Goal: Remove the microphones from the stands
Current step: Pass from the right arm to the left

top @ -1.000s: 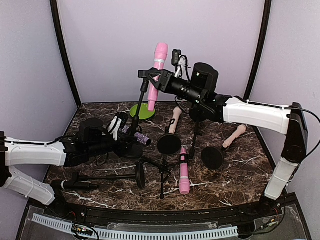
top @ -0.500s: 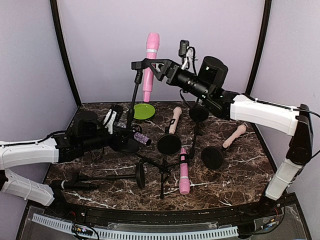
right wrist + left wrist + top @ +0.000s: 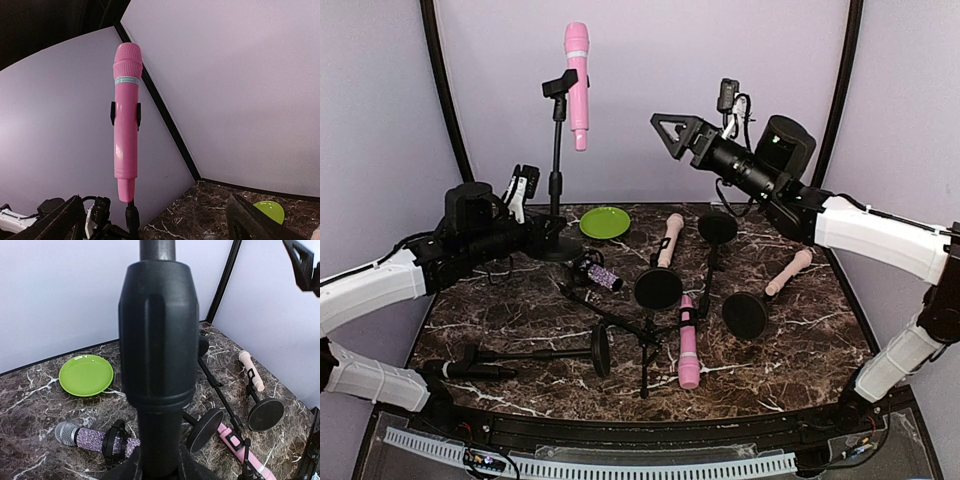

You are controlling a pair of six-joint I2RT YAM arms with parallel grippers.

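Observation:
The pink microphone (image 3: 577, 85) sits upright in the black clip of the stand (image 3: 557, 170), at the back left. My left gripper (image 3: 546, 233) is shut on the stand's pole just above its base. In the left wrist view the pole (image 3: 156, 340) fills the middle, with my left gripper (image 3: 159, 471) closed around it at the bottom edge. My right gripper (image 3: 672, 130) hangs open in the air to the right of the microphone, apart from it. The right wrist view shows the microphone (image 3: 125, 135) ahead, between the spread fingers (image 3: 65, 220) of the right gripper (image 3: 155, 225).
A green plate (image 3: 605, 222) lies at the back. A purple glitter microphone (image 3: 598, 273), a pink one (image 3: 688, 340) and two beige ones (image 3: 670, 238) (image 3: 790, 270) lie among several toppled black stands (image 3: 658, 288). A black microphone (image 3: 470, 370) rests at the front left.
My right gripper opened, let go of the microphone and drew back to the right. My left arm carried the stand left and set it upright, microphone still in the clip.

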